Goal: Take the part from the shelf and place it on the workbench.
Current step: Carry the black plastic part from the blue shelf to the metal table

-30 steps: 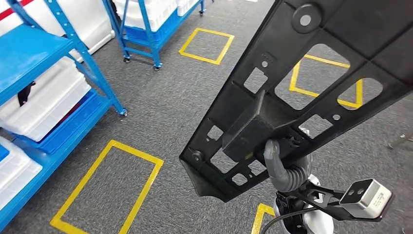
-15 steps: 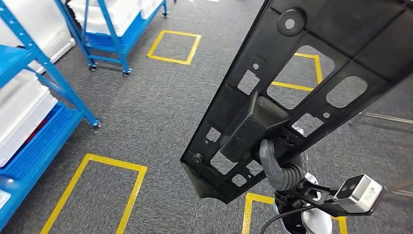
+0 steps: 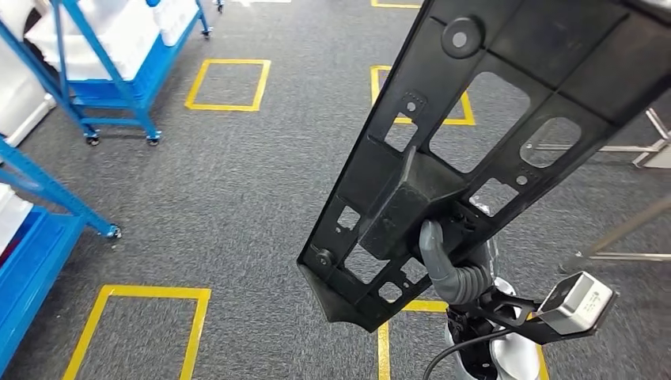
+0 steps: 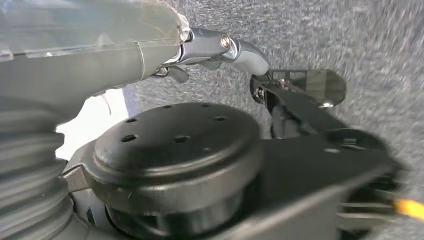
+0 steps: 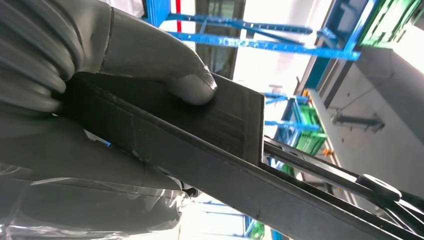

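Right hand (image 3: 443, 265) grips the part (image 3: 475, 150): in the right wrist view the thumb (image 5: 165, 65) presses flat on the part's raised block (image 5: 220, 117) and the fingers (image 5: 75, 160) wrap the underside, clamped tight. In the head view the grey thumb comes up over the block in the middle of the part, ribbed wrist cover below it, wrist camera (image 3: 576, 301) sticking out to the right. The part is a long black plastic panel with rectangular and oval cutouts and a round boss near its far end, held up in the air, tilted, near end low by the hand, far end running up past the frame's top right. It hangs over grey carpet (image 3: 253, 206), touching nothing but the hand. Left hand (image 4: 220, 47) is seen in the left wrist view, blurred, a finger curved out over carpet, nothing seen in it; cannot tell whether the fingers are spread or curled. Yellow tape squares (image 3: 228, 83) are marked on the floor. Blue shelf carts (image 3: 103, 55) with white bins (image 3: 130, 28) stand at far left, another blue rack (image 3: 32, 245) at the near left edge. Metal legs (image 3: 625, 146) show at right.
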Robot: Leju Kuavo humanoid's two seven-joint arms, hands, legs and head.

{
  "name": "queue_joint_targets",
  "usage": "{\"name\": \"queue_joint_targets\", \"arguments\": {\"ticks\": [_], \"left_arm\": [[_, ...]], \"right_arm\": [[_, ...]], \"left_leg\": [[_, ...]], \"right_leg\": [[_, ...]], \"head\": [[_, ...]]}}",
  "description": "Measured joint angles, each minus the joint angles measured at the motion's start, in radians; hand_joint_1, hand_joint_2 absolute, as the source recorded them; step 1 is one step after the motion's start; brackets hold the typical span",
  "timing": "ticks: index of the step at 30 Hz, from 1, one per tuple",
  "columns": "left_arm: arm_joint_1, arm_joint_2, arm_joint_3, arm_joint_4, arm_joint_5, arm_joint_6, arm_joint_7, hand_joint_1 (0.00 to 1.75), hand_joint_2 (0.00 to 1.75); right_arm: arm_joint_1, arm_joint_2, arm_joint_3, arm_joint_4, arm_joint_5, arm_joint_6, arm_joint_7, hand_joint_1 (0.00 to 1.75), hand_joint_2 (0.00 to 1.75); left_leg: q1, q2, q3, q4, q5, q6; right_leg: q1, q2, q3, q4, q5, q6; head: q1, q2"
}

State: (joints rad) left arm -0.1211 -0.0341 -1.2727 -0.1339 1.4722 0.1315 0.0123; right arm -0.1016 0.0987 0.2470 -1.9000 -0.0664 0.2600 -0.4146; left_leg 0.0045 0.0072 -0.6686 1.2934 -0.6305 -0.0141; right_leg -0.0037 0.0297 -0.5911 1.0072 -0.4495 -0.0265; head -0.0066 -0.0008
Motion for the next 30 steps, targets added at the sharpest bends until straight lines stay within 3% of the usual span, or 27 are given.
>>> {"name": "queue_joint_targets", "arguments": {"ticks": [1, 2, 3, 5, 7, 9, 11, 13, 15, 16, 17, 18, 20, 22, 24, 25, 27, 28, 30], "left_arm": [[0.001, 0.0, -0.001, 0.0, 0.001, 0.0, 0.0, 0.0, 1.75], [0.001, 0.0, -0.002, 0.0, 0.002, 0.0, -0.001, 0.0, 1.75], [0.0, 0.0, -0.002, 0.0, 0.005, 0.002, -0.002, 0.0, 1.75], [-0.001, 0.0, -0.002, 0.0, 0.011, 0.008, -0.005, 0.0, 1.75], [-0.002, 0.0, -0.002, 0.0, 0.019, 0.012, -0.006, 0.0, 1.75], [-0.004, 0.0, -0.002, 0.0, 0.022, 0.013, -0.007, 0.0, 1.75], [-0.004, 0.001, -0.002, 0.0, 0.023, 0.014, -0.01, 0.0, 1.75], [-0.002, 0.001, -0.002, 0.0, 0.021, 0.014, -0.012, 0.0, 1.75], [0.001, 0.001, -0.002, 0.0, 0.017, 0.013, -0.015, 0.0, 1.75], [0.002, 0.001, -0.002, 0.0, 0.014, 0.012, -0.016, 0.0, 1.75], [0.001, 0.001, -0.002, 0.0, 0.011, 0.01, -0.018, 0.0, 1.75], [0.0, 0.001, -0.003, 0.0, 0.009, 0.009, -0.02, 0.0, 1.75], [-0.002, 0.001, -0.003, 0.0, 0.006, 0.009, -0.023, 0.0, 1.75], [-0.003, 0.001, -0.003, 0.0, 0.007, 0.009, -0.027, 0.0, 1.75], [-0.004, 0.002, -0.003, 0.0, 0.011, 0.01, -0.03, 0.0, 1.75], [-0.005, 0.003, -0.003, 0.0, 0.013, 0.011, -0.031, 0.0, 1.75], [-0.006, 0.006, -0.003, 0.0, 0.014, 0.012, -0.033, 0.0, 1.75], [-0.005, 0.008, -0.003, 0.0, 0.014, 0.012, -0.033, 0.0, 1.75], [0.0, 0.012, -0.004, 0.0, 0.013, 0.012, -0.032, 0.0, 1.75]], "right_arm": [[0.0, 0.0, 0.0, 0.004, -0.002, 0.003, 0.0, 1.75, 1.75], [0.0, 0.0, -0.001, 0.007, -0.004, 0.007, -0.001, 1.75, 1.75], [-0.001, 0.0, -0.001, 0.011, -0.006, 0.011, -0.002, 1.75, 1.75], [-0.004, 0.0, -0.001, 0.017, -0.01, 0.018, -0.004, 1.75, 1.75], [-0.008, 0.0, -0.001, 0.023, -0.014, 0.024, -0.005, 1.75, 1.75], [-0.01, 0.0, -0.001, 0.028, -0.016, 0.029, -0.006, 1.75, 1.75], [-0.013, 0.0, -0.002, 0.032, -0.018, 0.03, -0.007, 1.75, 1.75], [-0.019, 0.0, -0.002, 0.034, -0.02, 0.029, -0.007, 1.75, 1.75], [-0.019, 0.0, -0.002, 0.036, -0.02, 0.027, -0.007, 1.75, 1.75], [-0.017, 0.0, -0.002, 0.036, -0.02, 0.026, -0.007, 1.75, 1.75], [-0.016, 0.0, -0.002, 0.035, -0.019, 0.024, -0.007, 1.75, 1.75], [-0.015, 0.0, -0.003, 0.034, -0.019, 0.023, -0.007, 1.75, 1.75], [-0.015, 0.001, -0.004, 0.03, -0.017, 0.021, -0.007, 1.75, 1.75], [-0.016, 0.002, -0.004, 0.028, -0.016, 0.02, -0.008, 1.75, 1.75], [-0.016, 0.003, -0.004, 0.028, -0.016, 0.02, -0.009, 1.75, 1.75], [-0.017, 0.004, -0.004, 0.028, -0.016, 0.02, -0.01, 1.75, 1.75], [-0.022, 0.009, -0.005, 0.03, -0.016, 0.02, -0.015, 1.75, 1.75], [-0.024, 0.011, -0.005, 0.032, -0.017, 0.02, -0.019, 1.75, 1.75], [-0.021, 0.014, -0.005, 0.036, -0.017, 0.018, -0.024, 1.75, 1.75]], "left_leg": [[0.002, -0.001, -0.005, 0.006, 0.012, -0.001], [0.004, -0.004, 0.011, -0.029, 0.043, -0.003], [0.008, -0.014, 0.041, -0.097, 0.084, -0.004], [0.017, -0.062, 0.095, -0.218, 0.131, -0.006], [0.017, -0.089, 0.111, -0.254, 0.133, 0.0], [0.014, -0.069, 0.112, -0.261, 0.139, 0.014], [0.014, -0.045, 0.113, -0.27, 0.146, 0.028], [0.01, -0.017, 0.113, -0.274, 0.148, 0.037], [0.004, 0.012, 0.113, -0.273, 0.146, 0.04], [0.001, 0.025, 0.113, -0.273, 0.145, 0.041], [-0.001, 0.038, 0.115, -0.273, 0.143, 0.042], [-0.003, 0.05, 0.117, -0.273, 0.141, 0.042], [-0.008, 0.071, 0.123, -0.274, 0.137, 0.039], [-0.01, 0.091, 0.126, -0.275, 0.134, 0.033], [-0.012, 0.11, 0.129, -0.276, 0.129, 0.025], [-0.011, 0.102, 0.129, -0.271, 0.123, 0.02], [-0.009, 0.055, 0.105, -0.21, 0.083, 0.011], [-0.006, 0.026, 0.078, -0.15, 0.054, 0.008], [-0.002, 0.002, 0.014, -0.025, 0.008, 0.003]], "right_leg": [[-0.001, 0.014, 0.0, 0.002, 0.0, 0.0], [-0.002, 0.029, 0.0, 0.006, -0.001, 0.002], [-0.003, 0.043, -0.001, 0.011, -0.003, 0.005], [-0.005, 0.068, -0.007, 0.024, -0.008, 0.015], [-0.008, 0.09, -0.018, 0.031, -0.006, 0.029], [-0.012, 0.105, -0.026, 0.03, -0.001, 0.042], [-0.01, 0.065, -0.045, 0.063, -0.023, 0.05], [-0.007, 0.002, -0.096, 0.171, -0.081, 0.055], [-0.008, -0.021, -0.149, 0.282, -0.123, 0.057], [-0.008, -0.024, -0.154, 0.296, -0.119, 0.055], [-0.007, -0.028, -0.139, 0.269, -0.097, 0.052], [-0.004, -0.038, -0.105, 0.209, -0.064, 0.046], [0.011, -0.089, -0.032, 0.075, -0.02, 0.029], [0.027, -0.117, -0.007, 0.022, -0.014, 0.016], [0.025, -0.092, -0.007, 0.014, -0.008, 0.008], [0.021, -0.08, -0.004, 0.007, -0.004, 0.004], [0.012, -0.056, 0.003, -0.005, 0.003, -0.003], [0.011, -0.045, 0.003, -0.006, 0.005, -0.005], [0.01, -0.017, 0.002, -0.004, 0.005, -0.007]], "head": [[0.0, 0.0], [0.0, 0.0], [0.0, 0.0], [0.0, 0.0], [0.001, 0.0], [0.001, 0.0], [0.004, 0.0], [0.007, 0.0], [0.007, 0.0], [0.007, 0.0], [0.007, 0.0], [0.007, 0.0], [0.007, 0.0], [0.007, 0.0], [0.007, 0.0], [0.007, 0.0], [0.005, 0.0], [0.004, 0.0], [0.004, 0.0]]}}
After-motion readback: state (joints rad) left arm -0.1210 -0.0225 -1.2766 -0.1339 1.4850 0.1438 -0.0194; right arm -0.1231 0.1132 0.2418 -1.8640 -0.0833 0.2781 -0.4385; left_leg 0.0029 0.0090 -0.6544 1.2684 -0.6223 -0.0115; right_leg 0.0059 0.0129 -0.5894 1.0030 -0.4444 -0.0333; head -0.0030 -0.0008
